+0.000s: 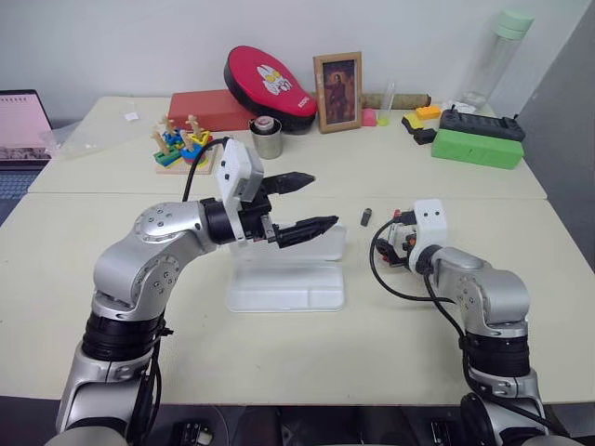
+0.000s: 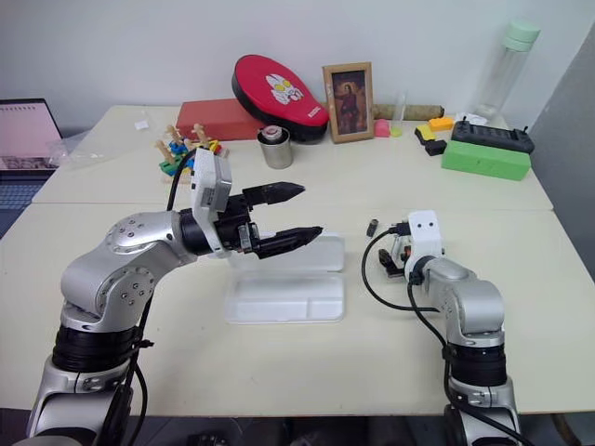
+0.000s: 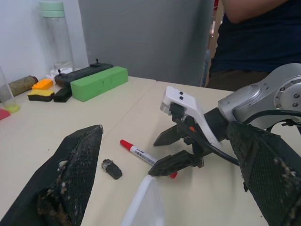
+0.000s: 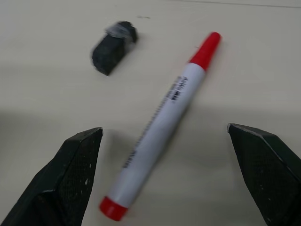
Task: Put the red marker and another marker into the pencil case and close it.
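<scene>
The left gripper [image 1: 311, 203] and its arm are hiding the far part of the pencil case [image 1: 286, 290], but its near tray is showing, empty. The right gripper [image 3: 165, 152] is covering part of the red marker [image 3: 139, 153]. A person [image 3: 256, 37] is getting cut off by the left wrist view's edge.

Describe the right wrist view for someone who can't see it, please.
A red marker, white-barrelled with a red cap and red end, lies diagonally on a pale table between the two open black fingers of the right gripper, untouched. A small black cap-like piece lies apart on the table beyond the marker.
</scene>
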`<state>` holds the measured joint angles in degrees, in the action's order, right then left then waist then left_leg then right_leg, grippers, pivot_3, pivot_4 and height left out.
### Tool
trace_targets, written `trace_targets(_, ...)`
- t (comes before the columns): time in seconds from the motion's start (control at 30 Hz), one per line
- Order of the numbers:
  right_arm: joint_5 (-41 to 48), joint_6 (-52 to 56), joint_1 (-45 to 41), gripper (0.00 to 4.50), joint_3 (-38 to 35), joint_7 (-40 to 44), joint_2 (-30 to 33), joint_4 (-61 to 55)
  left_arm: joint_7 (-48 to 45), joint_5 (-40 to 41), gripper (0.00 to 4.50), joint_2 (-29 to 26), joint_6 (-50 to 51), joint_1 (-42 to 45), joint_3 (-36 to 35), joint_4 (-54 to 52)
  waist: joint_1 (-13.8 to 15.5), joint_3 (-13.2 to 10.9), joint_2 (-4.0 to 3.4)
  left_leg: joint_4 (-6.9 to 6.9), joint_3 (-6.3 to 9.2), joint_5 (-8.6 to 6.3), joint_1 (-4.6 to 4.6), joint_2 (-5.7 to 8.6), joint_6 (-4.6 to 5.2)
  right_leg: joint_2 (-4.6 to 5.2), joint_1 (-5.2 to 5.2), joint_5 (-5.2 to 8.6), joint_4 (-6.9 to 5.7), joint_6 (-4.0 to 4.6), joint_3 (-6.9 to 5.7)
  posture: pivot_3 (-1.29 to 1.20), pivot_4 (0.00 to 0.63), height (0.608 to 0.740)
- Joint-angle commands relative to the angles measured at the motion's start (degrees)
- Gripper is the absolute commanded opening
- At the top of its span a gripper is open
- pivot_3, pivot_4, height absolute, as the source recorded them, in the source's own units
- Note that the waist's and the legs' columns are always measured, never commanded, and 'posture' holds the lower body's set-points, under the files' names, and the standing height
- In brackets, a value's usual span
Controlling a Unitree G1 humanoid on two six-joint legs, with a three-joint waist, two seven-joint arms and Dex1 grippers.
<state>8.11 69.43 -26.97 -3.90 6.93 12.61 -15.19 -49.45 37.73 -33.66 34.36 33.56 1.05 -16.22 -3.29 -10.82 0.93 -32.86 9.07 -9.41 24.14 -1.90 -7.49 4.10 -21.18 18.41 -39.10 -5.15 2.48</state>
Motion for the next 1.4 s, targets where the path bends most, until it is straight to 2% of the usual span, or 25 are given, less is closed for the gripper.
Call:
trace_targets(0.03,-2.58,-0.06,1.14,4.09,3.93,-1.76,1.17,0.58,-0.79,-0.91,4.50,0.84,-1.70,1.83,0.30,-0.51,-0.01,0.01,0.00,0.00,0.00,0.00,-0.01,0.00,0.00,0.00,0.00,0.00,0.00,0.00,0.00,0.00,0.150,0.740)
trace_targets(0.1,-3.04,-0.74,1.64,3.81,4.46,-1.96,1.48,1.12,-0.83,-1.11,4.50,1.03,-1.76,1.92,0.27,-0.57,-0.01,0.02,0.00,0.00,0.00,0.00,-0.03,0.00,0.00,0.00,0.03,0.00,0.00,0.00,0.00,0.00,0.150,0.740)
trace_targets(0.37,-2.79,-2.52,0.99,1.87,2.55,-2.24,0.01,2.03,-0.67,-1.69,4.50,1.00,-2.24,1.00,-0.57,-1.21,0.13,0.04,0.02,-0.02,0.01,0.00,-0.10,0.00,0.01,0.00,0.12,-0.01,-0.02,-0.02,0.00,0.00,0.150,0.740)
trace_targets(0.63,-2.81,-3.23,0.28,0.31,2.07,-2.13,0.51,2.54,0.05,-2.30,4.50,1.16,-2.89,0.59,-0.97,-1.08,0.21,0.04,0.02,-0.03,0.02,0.00,-0.10,0.00,0.01,0.00,0.13,-0.02,-0.01,-0.03,-0.01,0.00,0.150,0.740)
trace_targets(0.77,-2.57,-4.85,-0.77,0.31,0.79,-2.03,0.93,2.48,0.67,-2.05,4.50,0.76,-2.68,-0.56,-1.50,-1.95,0.23,0.04,0.02,-0.02,0.02,0.00,-0.10,0.00,0.01,0.00,0.13,-0.02,-0.01,-0.03,-0.01,0.00,0.150,0.740)
trace_targets(0.9,-0.24,-17.30,-6.89,0.31,-3.16,1.84,3.12,1.80,3.42,1.79,4.50,-1.83,0.31,-5.51,-8.40,-7.13,-0.26,-0.02,-0.06,-0.01,0.01,0.00,-0.06,0.00,0.01,0.00,0.07,-0.02,-0.01,-0.03,0.00,0.00,0.150,0.740)
trace_targets(1.07,12.34,-26.28,-13.02,0.31,-4.69,18.49,4.99,-4.01,4.93,9.25,4.50,-7.32,6.51,-18.55,-20.56,-15.63,-1.94,-0.08,-0.17,0.07,0.01,0.00,0.02,-0.01,0.02,0.00,-0.06,0.00,-0.02,-0.01,0.02,0.00,0.150,0.740)
trace_targets(1.13,17.69,-25.94,-13.39,0.31,-2.09,26.57,6.70,-6.99,4.81,10.67,4.50,-8.96,7.59,-23.76,-24.37,-17.36,-1.92,-0.08,-0.17,0.12,-0.05,-0.02,0.00,-0.01,0.05,0.01,-0.08,0.01,0.04,0.02,0.13,0.00,0.150,0.740)
trace_targets(1.23,20.54,-25.65,-12.81,0.31,4.28,35.31,10.03,-9.18,4.86,10.72,4.50,-10.19,7.73,-29.74,-28.82,-17.90,-1.65,-0.08,-0.17,0.12,0.03,-0.03,0.01,-0.02,0.06,0.01,-0.04,0.05,0.02,0.05,-0.01,0.00,0.150,0.740)
trace_targets(1.33,14.60,-30.46,-12.77,0.31,15.78,42.41,15.48,-8.01,4.01,8.56,4.50,-11.23,6.02,-36.99,-34.11,-17.13,-1.32,-0.08,-0.18,0.09,0.03,-0.03,-0.04,-0.02,0.07,0.01,0.00,0.04,0.01,0.06,-0.02,0.00,0.150,0.740)
trace_targets(1.4,12.27,-33.17,-12.34,0.31,20.80,45.96,17.55,-6.82,3.35,9.43,4.50,-11.13,5.79,-40.52,-37.10,-17.53,-1.01,-0.08,-0.17,0.07,0.01,-0.03,-0.05,-0.02,0.07,0.01,0.01,0.04,0.03,0.05,-0.01,0.00,0.150,0.740)
